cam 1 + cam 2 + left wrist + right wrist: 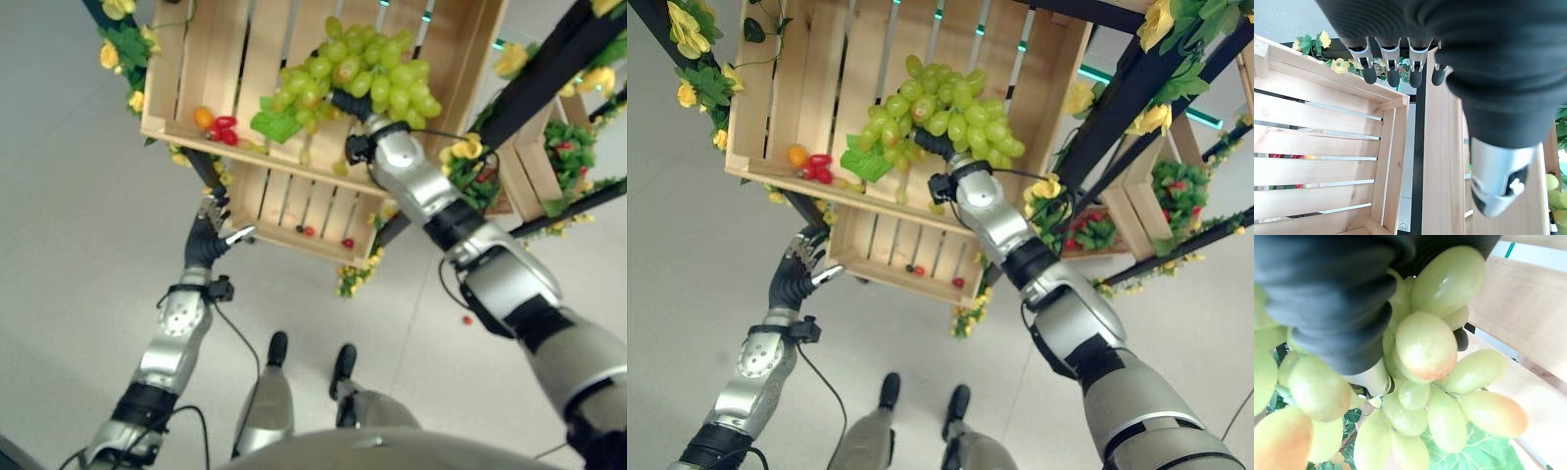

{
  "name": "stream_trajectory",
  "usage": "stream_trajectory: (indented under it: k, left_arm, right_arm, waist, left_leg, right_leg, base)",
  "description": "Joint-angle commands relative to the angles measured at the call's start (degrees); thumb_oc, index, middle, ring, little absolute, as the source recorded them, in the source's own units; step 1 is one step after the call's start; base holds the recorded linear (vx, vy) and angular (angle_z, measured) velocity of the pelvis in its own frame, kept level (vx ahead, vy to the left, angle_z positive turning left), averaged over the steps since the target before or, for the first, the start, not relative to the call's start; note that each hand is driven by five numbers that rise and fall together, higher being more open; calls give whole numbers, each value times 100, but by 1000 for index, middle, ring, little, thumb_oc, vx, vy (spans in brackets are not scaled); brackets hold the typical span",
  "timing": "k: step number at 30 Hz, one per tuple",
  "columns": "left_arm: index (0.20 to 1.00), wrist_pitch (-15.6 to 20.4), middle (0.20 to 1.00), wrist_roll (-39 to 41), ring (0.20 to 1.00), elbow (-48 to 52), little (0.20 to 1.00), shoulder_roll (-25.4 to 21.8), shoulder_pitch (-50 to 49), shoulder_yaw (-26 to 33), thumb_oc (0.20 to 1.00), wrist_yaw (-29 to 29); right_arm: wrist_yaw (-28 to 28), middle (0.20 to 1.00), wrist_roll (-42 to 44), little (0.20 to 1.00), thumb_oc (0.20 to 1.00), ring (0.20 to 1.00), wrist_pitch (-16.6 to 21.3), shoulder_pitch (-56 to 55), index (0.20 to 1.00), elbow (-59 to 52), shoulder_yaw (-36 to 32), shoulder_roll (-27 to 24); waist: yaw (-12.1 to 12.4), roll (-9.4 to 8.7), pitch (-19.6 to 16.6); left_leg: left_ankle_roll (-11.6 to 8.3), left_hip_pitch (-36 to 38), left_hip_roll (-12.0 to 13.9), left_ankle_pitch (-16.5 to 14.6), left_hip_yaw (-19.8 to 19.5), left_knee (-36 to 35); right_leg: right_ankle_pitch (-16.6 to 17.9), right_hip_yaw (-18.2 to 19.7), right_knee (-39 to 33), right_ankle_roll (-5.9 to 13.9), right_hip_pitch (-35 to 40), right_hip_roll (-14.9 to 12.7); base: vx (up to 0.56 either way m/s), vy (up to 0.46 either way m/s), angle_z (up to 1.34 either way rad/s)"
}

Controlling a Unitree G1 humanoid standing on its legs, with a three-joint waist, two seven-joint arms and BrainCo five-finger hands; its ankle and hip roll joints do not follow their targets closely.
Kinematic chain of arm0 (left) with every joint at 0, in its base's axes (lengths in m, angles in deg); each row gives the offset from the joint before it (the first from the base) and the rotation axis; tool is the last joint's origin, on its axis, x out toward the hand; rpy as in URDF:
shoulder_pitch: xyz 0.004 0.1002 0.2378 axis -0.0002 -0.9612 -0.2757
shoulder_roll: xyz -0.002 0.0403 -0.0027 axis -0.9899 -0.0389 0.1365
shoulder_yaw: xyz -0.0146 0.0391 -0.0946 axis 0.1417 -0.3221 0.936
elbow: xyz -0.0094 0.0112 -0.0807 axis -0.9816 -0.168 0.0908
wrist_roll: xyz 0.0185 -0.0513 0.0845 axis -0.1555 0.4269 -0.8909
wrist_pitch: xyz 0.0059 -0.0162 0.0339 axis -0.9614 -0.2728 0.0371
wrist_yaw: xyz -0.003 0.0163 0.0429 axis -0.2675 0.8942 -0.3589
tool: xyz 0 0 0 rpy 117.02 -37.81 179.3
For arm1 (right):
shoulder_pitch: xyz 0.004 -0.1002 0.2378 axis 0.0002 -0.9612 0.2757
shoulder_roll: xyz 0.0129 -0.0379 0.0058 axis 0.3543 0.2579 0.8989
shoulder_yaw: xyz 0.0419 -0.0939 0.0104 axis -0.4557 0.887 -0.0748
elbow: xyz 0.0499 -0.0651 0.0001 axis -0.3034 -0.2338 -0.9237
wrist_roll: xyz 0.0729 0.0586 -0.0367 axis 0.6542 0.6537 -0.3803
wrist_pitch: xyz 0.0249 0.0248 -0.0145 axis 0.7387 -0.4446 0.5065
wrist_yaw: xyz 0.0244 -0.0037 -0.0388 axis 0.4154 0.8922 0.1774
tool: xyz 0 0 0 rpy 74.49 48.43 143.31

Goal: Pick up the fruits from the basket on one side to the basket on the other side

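While the right hand (926,145) is buried in one bunch of green grapes (945,113), its fingers hidden (grip cannot be told), the bunch lies across the upper wooden crate (206,73), long axis running from its green leaf (865,160) toward the crate's right wall. Small red fruits (224,128) sit leftward. The left hand (211,233) is held open beside the lower crate (294,211).

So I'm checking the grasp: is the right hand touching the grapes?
Touching. In the right wrist view, green grapes press directly against the right hand, bunched around its dark cover.
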Motion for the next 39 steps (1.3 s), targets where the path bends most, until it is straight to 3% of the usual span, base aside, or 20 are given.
stream_trajectory:
  k: [1,2,9,21,33,39]
  left_arm:
    - [1000,165,1000,36,1000,290,1000,-371,172,-73,1000,46]
    - [1000,124,1000,29,1000,298,1000,-378,176,-69,1000,52]
    - [1000,-65,1000,-49,1000,396,1000,-542,74,10,1000,-3]
    - [1000,-228,1000,-71,1000,299,1000,-636,-42,-45,1000,-115]
    - [1000,-376,1000,-56,1000,279,1000,-619,-157,-18,1000,-179]
    - [1000,-407,1000,-50,1000,224,1000,-565,-218,45,1000,-201]
  right_arm:
    - [72,674,477,674,674,674,183,705,674,180,19,82]
    - [95,1000,633,1000,1000,1000,105,709,1000,326,43,119]
    - [280,1000,785,1000,1000,1000,-347,1117,1000,962,503,157]
    - [99,1000,561,1000,1000,1000,-461,1367,1000,1783,380,368]
    - [151,1000,700,1000,1000,1000,-534,1341,1000,1539,443,123]
    - [340,1000,633,1000,1000,1000,-520,1431,1000,890,761,-283]
  waist:
    - [206,-334,5]
    - [201,-344,12]
    - [148,-436,56]
    - [118,-510,159]
    - [37,-624,226]
    - [-75,-697,242]
  left_leg:
    - [279,218,-387,-865,125,395]
    - [279,213,-382,-862,136,397]
    - [263,179,-352,-832,200,369]
    - [266,113,-335,-799,203,321]
    - [253,101,-303,-738,230,218]
    - [237,142,-294,-718,277,157]
  right_leg:
    - [-627,237,600,529,128,-334]
    - [-622,252,600,527,120,-326]
    - [-566,297,580,513,59,-280]
    - [-500,351,555,531,-33,-231]
    - [-461,382,537,531,-102,-175]
    - [-437,431,510,532,-107,-151]
  base:
    - [0,0,0]
    - [0,0,0]
    - [0,0,0]
    - [0,0,0]
    - [0,0,0]
    - [-2,3,-1]
